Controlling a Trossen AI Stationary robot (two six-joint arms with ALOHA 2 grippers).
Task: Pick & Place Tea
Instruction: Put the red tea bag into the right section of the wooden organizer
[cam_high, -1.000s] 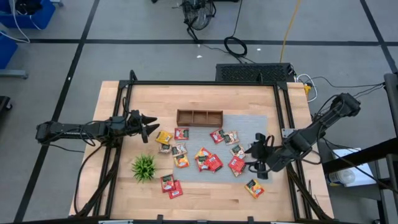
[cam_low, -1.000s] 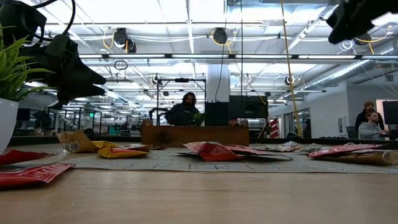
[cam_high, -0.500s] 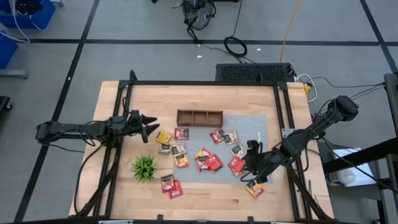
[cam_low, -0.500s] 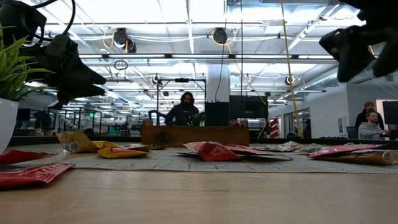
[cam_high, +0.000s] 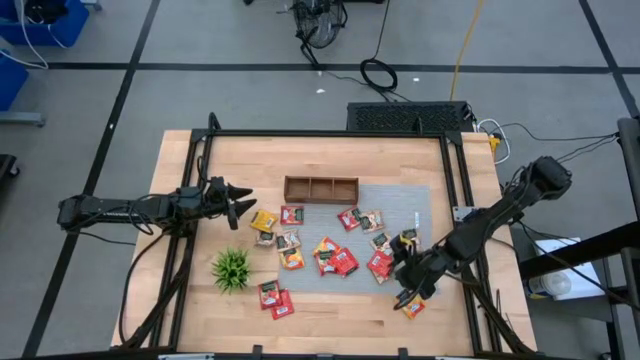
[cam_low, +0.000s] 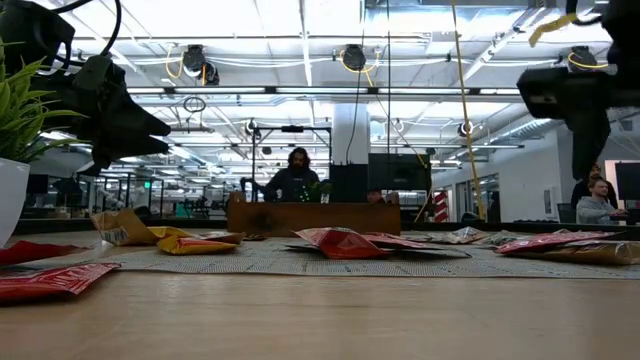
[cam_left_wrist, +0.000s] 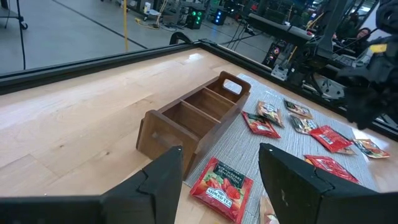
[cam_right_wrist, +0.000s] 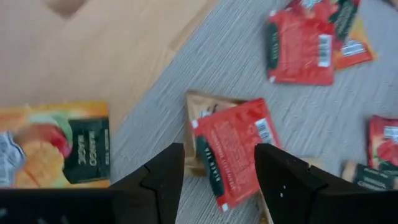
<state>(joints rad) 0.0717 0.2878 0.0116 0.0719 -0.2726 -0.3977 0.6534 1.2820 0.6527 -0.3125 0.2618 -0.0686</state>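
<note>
Many small tea packets, red, orange and brown, lie flat on a grey mat and on the wood around it. My right gripper hangs open and tilted downward over the mat's near right corner. In the right wrist view my right gripper has a red packet below its gap, lying on a brown packet. An orange mango packet lies beside it on bare wood. My left gripper waits open at the table's left, pointing at the wooden tray.
A small green plant in a white pot stands near the front left, with two red packets beside it. The three-compartment tray sits at the mat's far edge. People are in the room beyond the table.
My right gripper has come down and moved toward the table's near edge, rolling about its own axis, and now hangs over the packets at the mat's near right corner. No packet has moved.
</note>
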